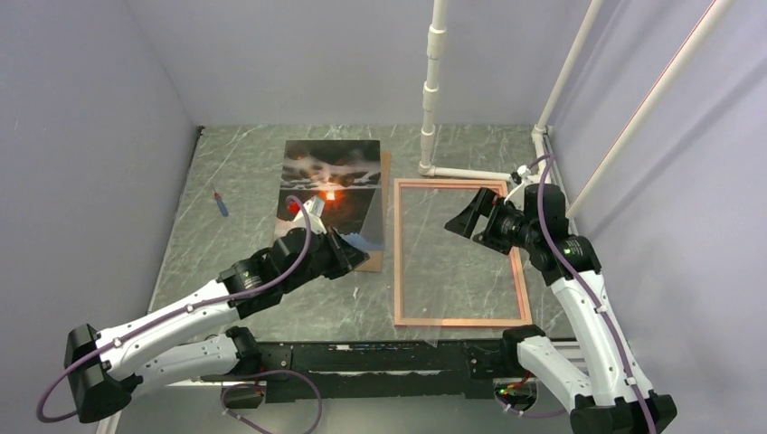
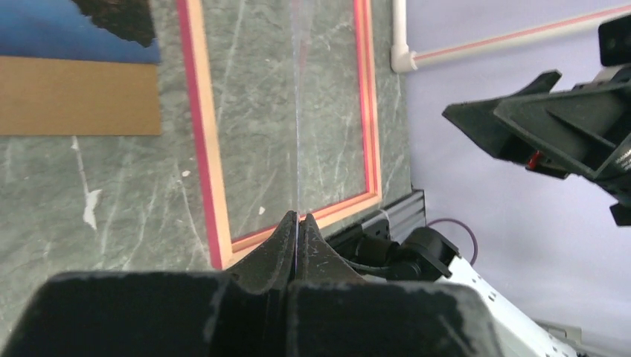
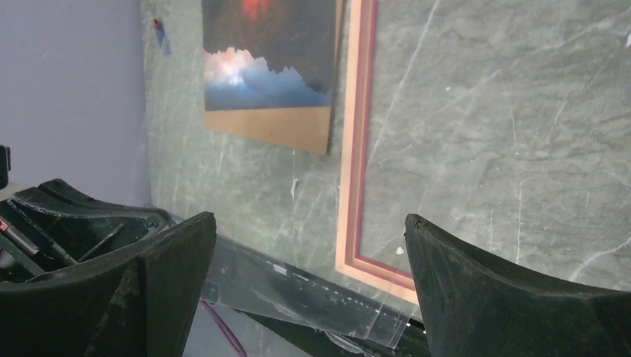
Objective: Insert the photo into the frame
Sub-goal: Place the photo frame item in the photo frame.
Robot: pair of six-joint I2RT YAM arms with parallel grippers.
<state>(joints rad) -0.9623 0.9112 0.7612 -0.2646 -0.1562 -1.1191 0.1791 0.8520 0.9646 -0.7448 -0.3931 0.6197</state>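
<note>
The photo (image 1: pixel 330 176) of dark rocks and a glowing sun lies face up on a brown backing board (image 1: pixel 384 208) at mid-table. It also shows in the wrist views as the photo (image 2: pixel 74 30) (image 3: pixel 268 59). To its right the pink-edged frame (image 1: pixel 396 253) lies flat with bare table showing inside it. My left gripper (image 1: pixel 348 246) hovers between photo and frame, shut (image 2: pixel 298 219) on a clear sheet (image 2: pixel 297 149) seen edge-on, whose corner (image 3: pixel 327 301) hangs over the frame's near end. My right gripper (image 1: pixel 466 220) hangs open (image 3: pixel 309 219) above the frame's far right part, holding nothing.
A small blue pen with a red tip (image 1: pixel 220 203) lies at the table's left. White pipes (image 1: pixel 432 90) stand at the back right, by the frame's far corner. A black rail (image 1: pixel 380 357) runs along the near edge. Walls close in on three sides.
</note>
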